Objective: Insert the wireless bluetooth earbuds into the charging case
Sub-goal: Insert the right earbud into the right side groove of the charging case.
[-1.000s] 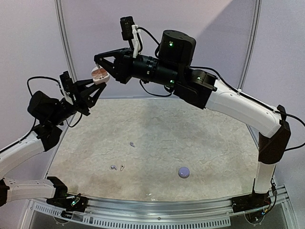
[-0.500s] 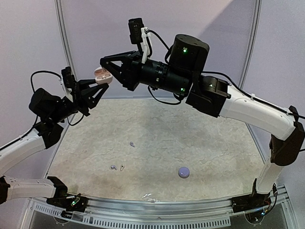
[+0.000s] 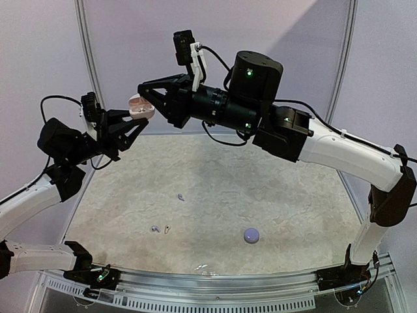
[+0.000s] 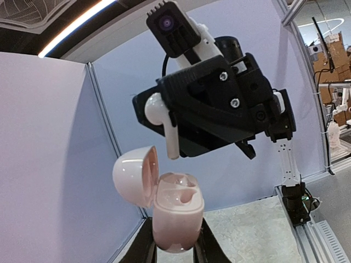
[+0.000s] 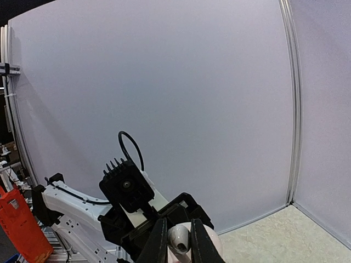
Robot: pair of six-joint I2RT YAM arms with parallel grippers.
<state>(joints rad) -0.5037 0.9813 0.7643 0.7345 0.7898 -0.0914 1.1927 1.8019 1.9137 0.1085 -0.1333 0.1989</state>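
Note:
My left gripper (image 3: 135,115) is shut on the charging case (image 4: 176,215), a pale pink pebble held upright in the air with its lid (image 4: 133,174) hinged open to the left and two empty sockets showing. My right gripper (image 3: 146,98) is shut on a white earbud (image 4: 163,123), stem pointing down, its tip a small gap above the case's open top. In the right wrist view the earbud (image 5: 180,239) sits between my fingers with the case (image 5: 213,247) just behind it. A tiny pale piece (image 3: 180,196) lies on the table; I cannot tell if it is the other earbud.
Two more tiny pieces (image 3: 160,229) lie on the speckled table (image 3: 293,208) near the front left. A small round lavender object (image 3: 251,235) sits near the front centre. Grey panel walls (image 3: 130,39) stand behind. Both arms meet high at the back left.
The right arm has dipped and swung a little right with the earbud. The left gripper has shifted the open case slightly; the earbud stays just above the case.

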